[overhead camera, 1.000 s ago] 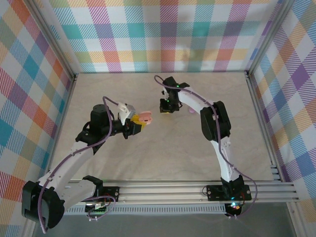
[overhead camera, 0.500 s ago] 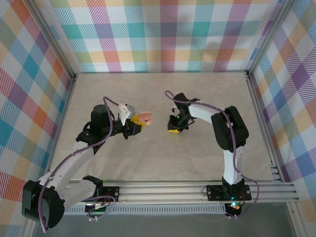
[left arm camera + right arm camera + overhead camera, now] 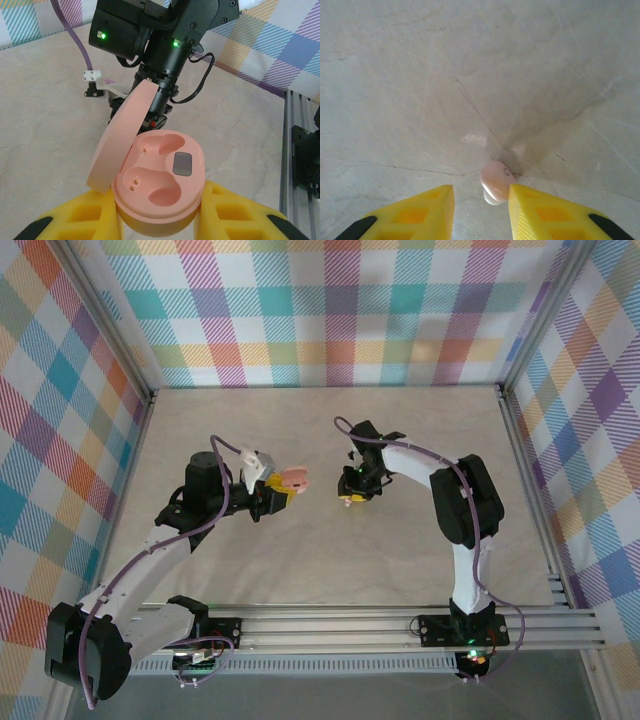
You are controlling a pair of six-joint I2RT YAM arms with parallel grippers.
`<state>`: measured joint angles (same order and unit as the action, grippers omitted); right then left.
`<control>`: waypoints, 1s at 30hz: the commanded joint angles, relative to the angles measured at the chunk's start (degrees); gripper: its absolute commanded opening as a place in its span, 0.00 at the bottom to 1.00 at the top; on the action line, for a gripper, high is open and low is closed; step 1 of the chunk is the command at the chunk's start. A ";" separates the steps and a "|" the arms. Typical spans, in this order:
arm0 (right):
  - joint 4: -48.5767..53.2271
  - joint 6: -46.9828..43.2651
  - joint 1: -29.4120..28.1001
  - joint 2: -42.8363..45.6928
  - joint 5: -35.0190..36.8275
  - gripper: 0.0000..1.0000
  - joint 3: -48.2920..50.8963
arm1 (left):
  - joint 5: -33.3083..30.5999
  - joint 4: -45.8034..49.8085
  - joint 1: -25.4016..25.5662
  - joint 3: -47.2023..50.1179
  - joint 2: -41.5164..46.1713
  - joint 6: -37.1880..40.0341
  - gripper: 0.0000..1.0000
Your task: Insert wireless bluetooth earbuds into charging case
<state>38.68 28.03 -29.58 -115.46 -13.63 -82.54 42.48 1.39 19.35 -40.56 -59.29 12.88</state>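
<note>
While the left hand (image 3: pixel 160 216) is clamped on the lower half of the open case (image 3: pixel 161 192), its yellow fingers (image 3: pixel 82 216) pressing both sides, the right hand (image 3: pixel 480 188) has its fingers (image 3: pixel 415 212) somewhat apart around a single earbud (image 3: pixel 495 181). That earbud sits in the gap, close against one finger and clear of the other; whether it touches the near one I cannot tell.

From above, the left hand (image 3: pixel 275 492) holds the case (image 3: pixel 295 478) over the surface (image 3: pixel 300 560) left of its middle, and the right hand (image 3: pixel 350 496) hangs near the middle, the two well apart.

The case is a smooth, matte salmon-pink oval of plastic. Its lid (image 3: pixel 120 135) is hinged up and tilted back. Two rounded wells (image 3: pixel 167 145) are hollowed in the base, each with tiny gold pins, and a grey rounded square (image 3: pixel 183 163) lies between them. The earbud is a glossy pale pink pebble with a whitish underside. The surface is pale beige with fine marble-like veins, and the fingers look like moulded yellow plastic with black outer ends.
</note>
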 commanded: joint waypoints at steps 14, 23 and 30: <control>1.72 -7.55 0.25 -1.87 2.82 0.35 -1.47 | 0.64 -1.13 -0.46 0.21 0.73 -0.31 0.07; 0.65 -10.88 0.23 -3.43 1.41 0.34 -0.52 | 0.48 -0.70 -0.46 -0.31 0.91 -0.40 0.07; 0.70 -11.46 0.17 -3.98 1.59 0.33 -0.25 | 0.41 -0.18 -0.46 -0.67 1.15 -0.32 0.07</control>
<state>39.13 18.09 -29.54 -118.43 -11.60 -83.72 42.35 1.43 19.35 -40.56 -59.29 12.88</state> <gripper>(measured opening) 0.333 0.315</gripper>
